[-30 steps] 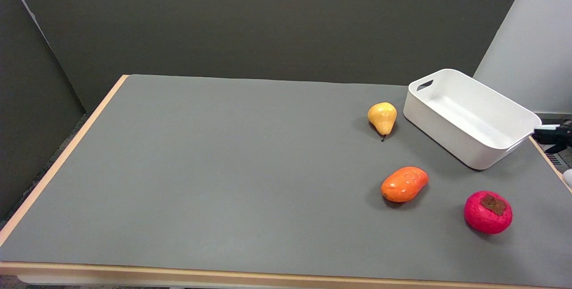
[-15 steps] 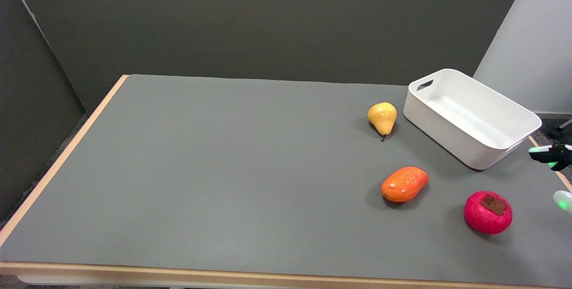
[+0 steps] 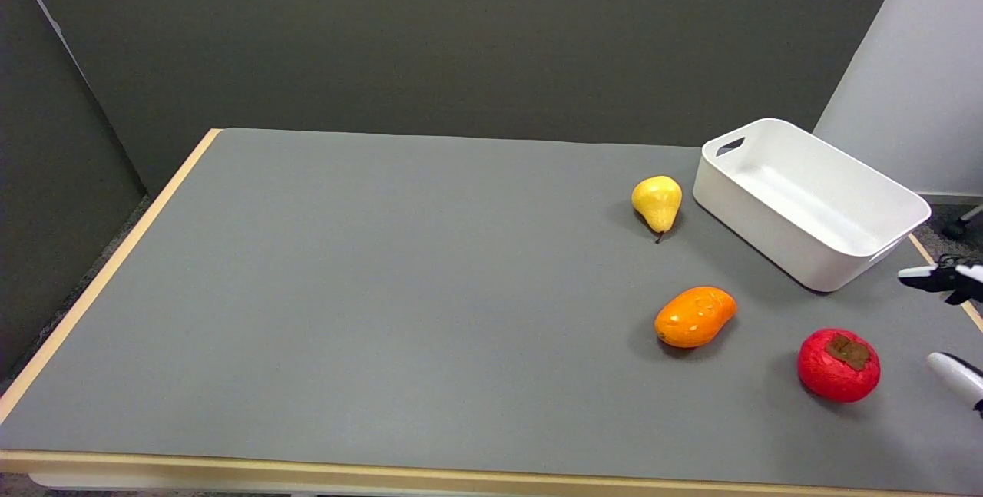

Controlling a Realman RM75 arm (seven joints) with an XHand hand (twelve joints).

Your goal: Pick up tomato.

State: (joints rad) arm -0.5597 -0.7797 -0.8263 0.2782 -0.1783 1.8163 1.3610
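The tomato (image 3: 838,366) is red with a brown calyx on top and sits on the grey table at the lower right. Only fingertips of my right hand (image 3: 952,328) show at the picture's right edge. One fingertip is level with the tomato and just to its right, another is higher up. They are spread apart with nothing between them, and a gap remains between them and the tomato. The palm lies outside the picture.
An orange mango (image 3: 694,316) lies left of the tomato. A yellow pear (image 3: 657,202) stands farther back. A white bin (image 3: 808,201), empty, sits at the back right near the table's right edge (image 3: 925,255).
My right hand's fingertips have come in from the right edge, leftward and lower, toward the tomato. The fruits and the bin have stayed put.
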